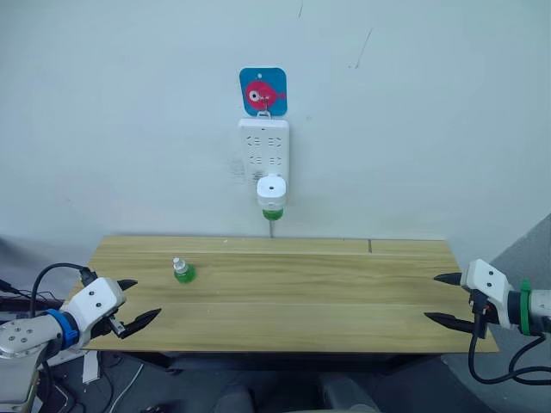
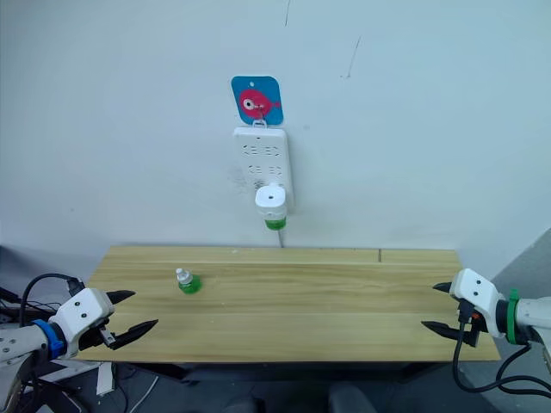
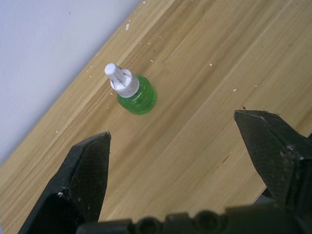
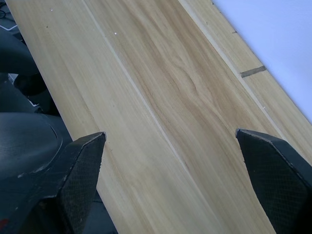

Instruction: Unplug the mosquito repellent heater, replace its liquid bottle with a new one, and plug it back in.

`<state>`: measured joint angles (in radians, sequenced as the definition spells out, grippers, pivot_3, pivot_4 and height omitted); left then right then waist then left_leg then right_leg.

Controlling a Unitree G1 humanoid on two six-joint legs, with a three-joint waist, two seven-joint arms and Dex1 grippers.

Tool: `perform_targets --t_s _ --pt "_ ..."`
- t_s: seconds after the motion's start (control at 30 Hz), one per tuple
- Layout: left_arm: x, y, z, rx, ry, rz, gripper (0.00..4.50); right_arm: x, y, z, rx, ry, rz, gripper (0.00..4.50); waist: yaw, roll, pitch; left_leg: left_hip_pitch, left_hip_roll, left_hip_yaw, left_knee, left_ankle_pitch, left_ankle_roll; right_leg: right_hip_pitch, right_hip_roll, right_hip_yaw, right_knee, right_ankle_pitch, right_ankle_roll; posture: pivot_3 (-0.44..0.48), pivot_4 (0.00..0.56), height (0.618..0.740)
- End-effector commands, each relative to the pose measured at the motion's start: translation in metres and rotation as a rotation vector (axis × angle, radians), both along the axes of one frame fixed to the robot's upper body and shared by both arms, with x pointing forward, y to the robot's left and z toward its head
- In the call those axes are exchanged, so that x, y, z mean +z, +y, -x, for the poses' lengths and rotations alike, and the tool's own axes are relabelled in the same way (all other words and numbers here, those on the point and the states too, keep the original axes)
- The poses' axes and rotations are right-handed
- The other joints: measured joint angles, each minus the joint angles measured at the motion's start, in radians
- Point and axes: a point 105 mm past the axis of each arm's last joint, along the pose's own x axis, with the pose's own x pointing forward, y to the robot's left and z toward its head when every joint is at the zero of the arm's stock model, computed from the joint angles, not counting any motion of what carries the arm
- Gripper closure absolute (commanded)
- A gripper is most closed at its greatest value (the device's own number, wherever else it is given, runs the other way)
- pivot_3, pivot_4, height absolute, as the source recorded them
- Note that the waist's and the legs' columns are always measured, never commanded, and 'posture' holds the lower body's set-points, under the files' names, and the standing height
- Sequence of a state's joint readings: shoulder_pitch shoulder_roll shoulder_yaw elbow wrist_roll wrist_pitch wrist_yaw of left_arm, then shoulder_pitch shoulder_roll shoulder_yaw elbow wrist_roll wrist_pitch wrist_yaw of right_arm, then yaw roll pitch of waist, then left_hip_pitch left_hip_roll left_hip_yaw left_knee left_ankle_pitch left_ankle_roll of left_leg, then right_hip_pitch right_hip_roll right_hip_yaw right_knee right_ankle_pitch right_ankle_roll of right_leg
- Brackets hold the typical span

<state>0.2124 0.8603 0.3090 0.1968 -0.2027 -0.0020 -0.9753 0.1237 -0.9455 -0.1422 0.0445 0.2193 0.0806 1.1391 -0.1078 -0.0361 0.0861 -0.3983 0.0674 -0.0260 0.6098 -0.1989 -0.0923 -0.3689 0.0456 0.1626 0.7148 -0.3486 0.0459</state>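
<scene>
The white mosquito repellent heater [image 1: 271,190] is plugged into the lower part of a white power strip [image 1: 263,148] on the wall, with a green liquid bottle [image 1: 272,212] screwed in beneath it. A second green bottle [image 1: 182,271] with a white cap stands upright on the left part of the wooden table [image 1: 284,297]; the left wrist view shows this bottle [image 3: 131,90] ahead of the fingers. My left gripper [image 1: 139,303] hovers open at the table's left front corner, empty. My right gripper [image 1: 445,299] is open and empty at the right front edge.
A blue sticker with a pink fish [image 1: 263,91] sits above the power strip. A cord [image 1: 272,229] drops from the strip behind the table. Cables hang off both table ends near my arms.
</scene>
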Motion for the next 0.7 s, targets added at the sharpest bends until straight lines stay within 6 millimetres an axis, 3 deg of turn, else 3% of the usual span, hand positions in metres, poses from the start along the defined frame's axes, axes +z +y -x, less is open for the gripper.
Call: perform_targets --t_s 0.03,0.33,0.7 --pt "0.012 -0.004 -0.005 -0.019 -0.041 0.008 0.00 0.014 -0.001 -0.005 0.011 -0.040 0.006 0.05 0.000 0.000 0.000 0.000 0.000 0.000 0.000 0.000 0.000 0.000 0.000 0.000 0.000 0.000 0.000 -0.033 0.045 0.732" --pt "0.018 -0.014 0.000 -0.078 -0.018 0.067 0.00 0.013 0.002 -0.003 0.013 -0.035 0.003 0.05 -0.001 0.000 0.000 0.000 0.000 -0.001 0.000 0.000 0.000 0.000 0.000 -0.001 0.000 0.000 0.000 -0.034 0.043 0.732" --pt "0.021 -0.004 -0.005 -0.006 -0.020 0.093 0.00 0.009 0.001 -0.001 0.010 -0.032 -0.001 0.05 -0.003 0.000 0.000 0.000 0.000 -0.002 0.000 0.000 0.000 0.001 0.000 -0.002 0.000 0.000 0.000 -0.036 0.046 0.732"
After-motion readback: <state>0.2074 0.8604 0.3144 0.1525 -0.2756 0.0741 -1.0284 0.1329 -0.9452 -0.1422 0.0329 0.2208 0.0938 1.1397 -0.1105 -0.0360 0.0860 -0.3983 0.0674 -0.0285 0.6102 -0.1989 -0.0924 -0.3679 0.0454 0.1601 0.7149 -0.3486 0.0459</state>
